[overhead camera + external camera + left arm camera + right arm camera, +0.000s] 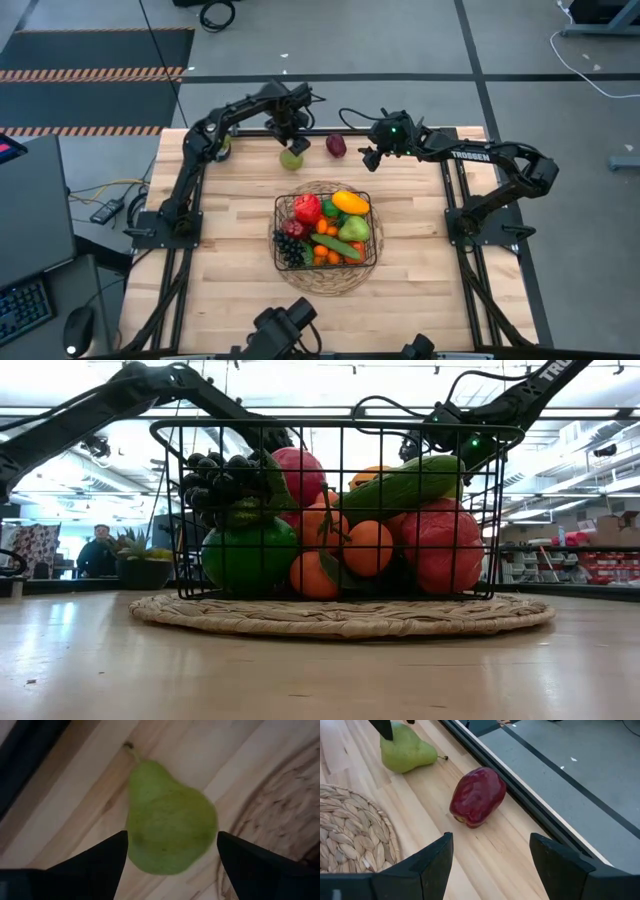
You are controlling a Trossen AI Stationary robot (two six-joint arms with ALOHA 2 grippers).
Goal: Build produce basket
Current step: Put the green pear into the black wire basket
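Note:
The black wire basket (283,215) stands on a round wicker mat (325,285) at the table's middle, full of toy produce (340,520). A green pear (291,158) lies on its side on the wood just beyond the mat. A dark red apple (336,145) lies to its right near the far edge. My left gripper (172,835) is open, pointing down over the pear (170,820), one finger at each of its sides. My right gripper (491,840) is part open and empty, above the table, to the right of the apple (477,795) and facing it. My left gripper's fingers (107,857) come from above and stand at the two sides of the pear's fat end (165,850). I cannot tell whether they touch it. The pear lies on the table, its stem (131,749) pointing away from the mat.
The table's dark far-edge rail (520,795) runs close behind the apple and the pear. A small potted plant (140,560) stands at the far left. A person (98,550) shows in the room beyond. Bare wood lies to the left, right and near side of the mat.

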